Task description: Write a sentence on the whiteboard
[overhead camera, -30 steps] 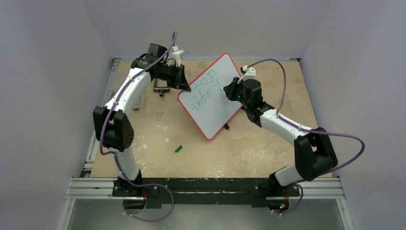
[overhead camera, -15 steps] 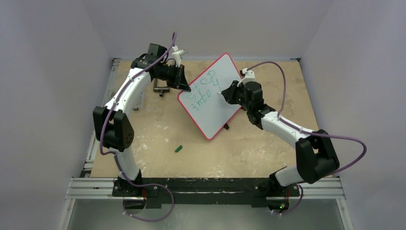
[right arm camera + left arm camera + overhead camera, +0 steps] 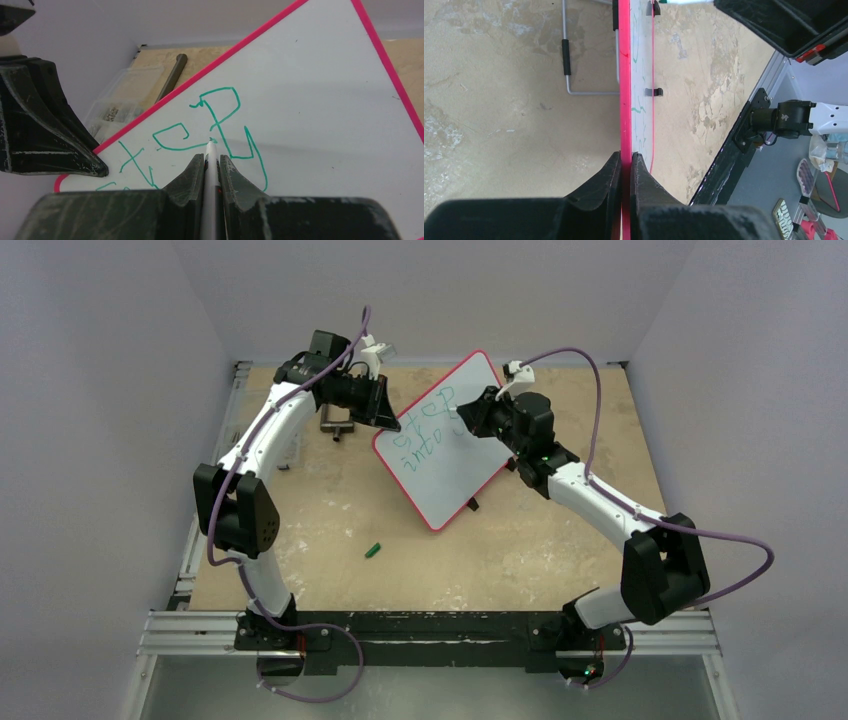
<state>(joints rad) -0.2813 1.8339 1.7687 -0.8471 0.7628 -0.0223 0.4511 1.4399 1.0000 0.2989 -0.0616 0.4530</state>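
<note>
Our left claw (image 3: 625, 159) clenched the red rim of the tilted whiteboard (image 3: 450, 470); our right claw (image 3: 212, 159) gripped a marker (image 3: 211, 192) at the green sentence (image 3: 220, 120), over our scuffed tan surface (image 3: 520, 550) between pale walls (image 3: 120, 390).

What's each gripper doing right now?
Left gripper: shut on the whiteboard, at its red rim.
Right gripper: shut on a marker.

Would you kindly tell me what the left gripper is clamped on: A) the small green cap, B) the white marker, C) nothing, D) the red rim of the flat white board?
D: in the left wrist view the left gripper pinches the red-rimmed white whiteboard by its edge.
</note>
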